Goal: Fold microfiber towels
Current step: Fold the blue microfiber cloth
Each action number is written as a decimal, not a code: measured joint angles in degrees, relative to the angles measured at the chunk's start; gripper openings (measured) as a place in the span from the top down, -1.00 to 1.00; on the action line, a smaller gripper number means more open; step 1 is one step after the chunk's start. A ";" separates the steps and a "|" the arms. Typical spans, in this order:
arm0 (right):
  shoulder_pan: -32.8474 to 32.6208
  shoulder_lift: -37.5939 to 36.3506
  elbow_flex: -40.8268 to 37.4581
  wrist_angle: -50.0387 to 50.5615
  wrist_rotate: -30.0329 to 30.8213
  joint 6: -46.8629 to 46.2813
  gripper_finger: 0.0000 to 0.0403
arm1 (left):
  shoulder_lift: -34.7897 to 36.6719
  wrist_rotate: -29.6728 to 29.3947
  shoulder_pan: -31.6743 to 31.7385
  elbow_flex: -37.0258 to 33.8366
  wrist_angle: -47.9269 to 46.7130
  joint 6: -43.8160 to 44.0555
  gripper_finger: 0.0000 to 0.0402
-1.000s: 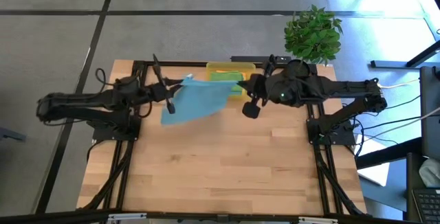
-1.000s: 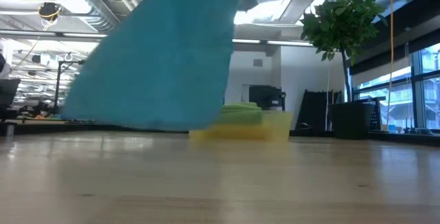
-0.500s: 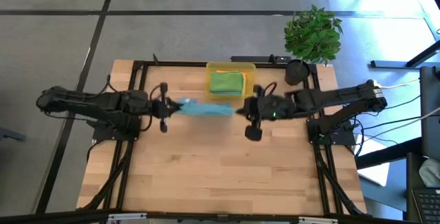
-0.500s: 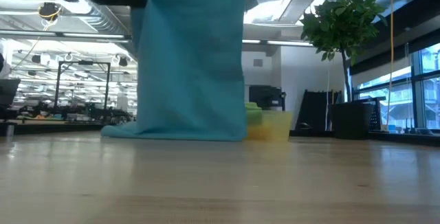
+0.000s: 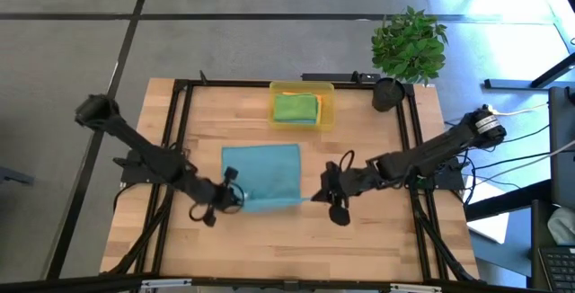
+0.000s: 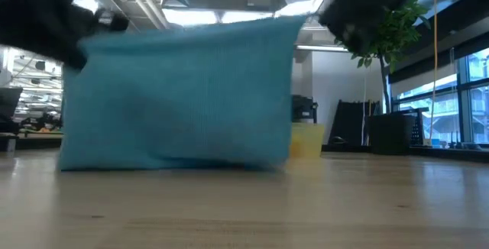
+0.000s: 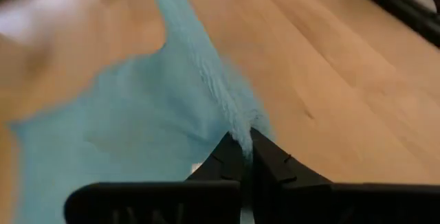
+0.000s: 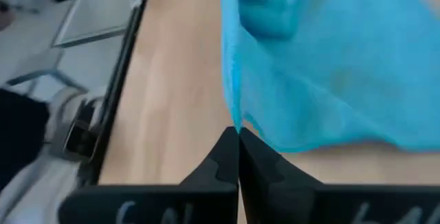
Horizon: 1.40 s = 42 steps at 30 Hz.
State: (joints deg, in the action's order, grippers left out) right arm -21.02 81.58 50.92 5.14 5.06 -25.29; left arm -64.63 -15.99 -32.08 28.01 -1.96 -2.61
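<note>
The left pincer (image 5: 235,199) and right pincer (image 5: 316,196), low in the frame's middle, each pinch a near corner of the teal-blue towel (image 5: 261,174), which lies spread over the centre of the bench (image 5: 359,239). Toward the top centre, a green towel (image 5: 296,108) sits in the yellow tray (image 5: 327,111).

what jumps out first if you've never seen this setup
The teal-blue towel at the table's middle, pinched at its two near corners by the left gripper and right gripper, both shut on it. Behind it, the yellow tray holds a folded green towel.
</note>
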 joint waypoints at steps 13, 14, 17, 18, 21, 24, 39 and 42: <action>-4.15 6.91 -11.27 -16.37 -10.31 -11.43 0.91 | -16.83 2.23 -6.43 -0.11 12.07 18.05 0.51; -4.13 7.46 -11.24 -17.44 -10.27 -11.59 0.87 | -17.38 2.51 -6.90 -0.11 13.96 18.71 0.46; -4.08 8.56 -11.24 -20.83 -7.63 -9.92 0.76 | -19.39 4.25 -8.65 -0.11 20.32 19.06 0.35; -3.98 8.74 -11.24 -21.38 -6.13 -8.76 0.73 | -20.09 4.80 -9.29 -0.10 22.51 19.08 0.32; -3.19 9.17 -11.24 -21.83 -1.01 -5.84 0.66 | -21.63 6.24 -11.21 0.20 26.84 19.10 0.29; -1.79 9.18 -11.24 -21.90 3.69 -4.26 0.64 | -21.79 6.38 -12.76 2.03 27.29 19.21 0.28; 5.39 13.99 -11.20 -29.87 1.83 3.36 0.65 | -20.73 -6.31 -13.70 5.01 13.27 26.39 0.28; 4.24 15.41 -11.20 -29.80 0.92 3.21 0.65 | -20.74 -5.93 -15.40 5.01 8.63 30.76 0.28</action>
State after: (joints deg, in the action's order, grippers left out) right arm -16.78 97.00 39.72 -24.66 5.97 -22.08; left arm -85.36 -21.92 -47.47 33.01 6.67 28.15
